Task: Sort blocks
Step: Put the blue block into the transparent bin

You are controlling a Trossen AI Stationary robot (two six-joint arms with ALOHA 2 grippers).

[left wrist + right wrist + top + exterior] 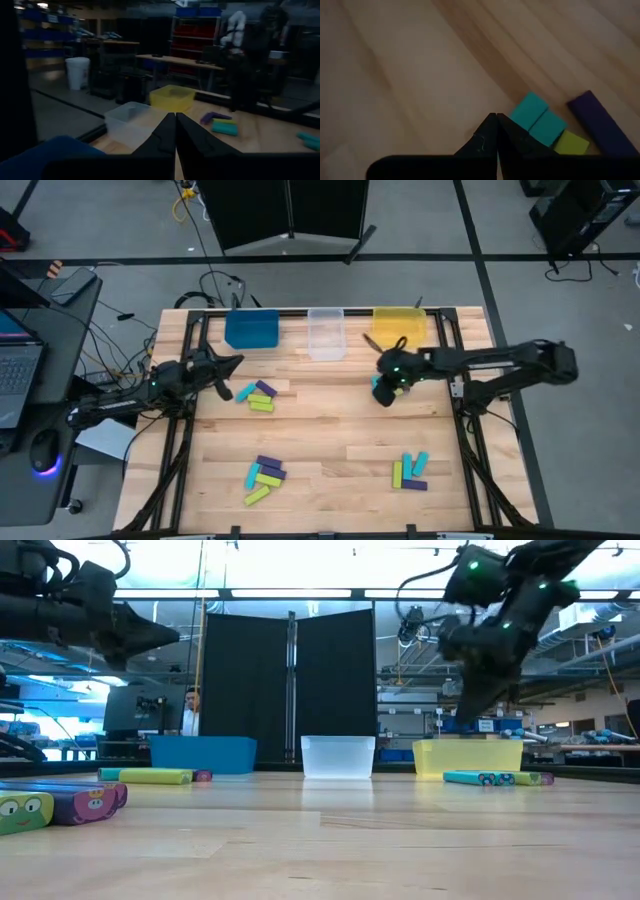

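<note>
On the tabletop (330, 430), both the clenched left gripper (236, 362) and right gripper (384, 395) hold nothing; the blocks (540, 122) look light, rigid, smooth, best pinched across their narrow sides

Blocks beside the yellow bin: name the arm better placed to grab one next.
Right. The right gripper hangs shut directly over those blocks beside the yellow bin; the left gripper sits across the table by the blue bin.
</note>
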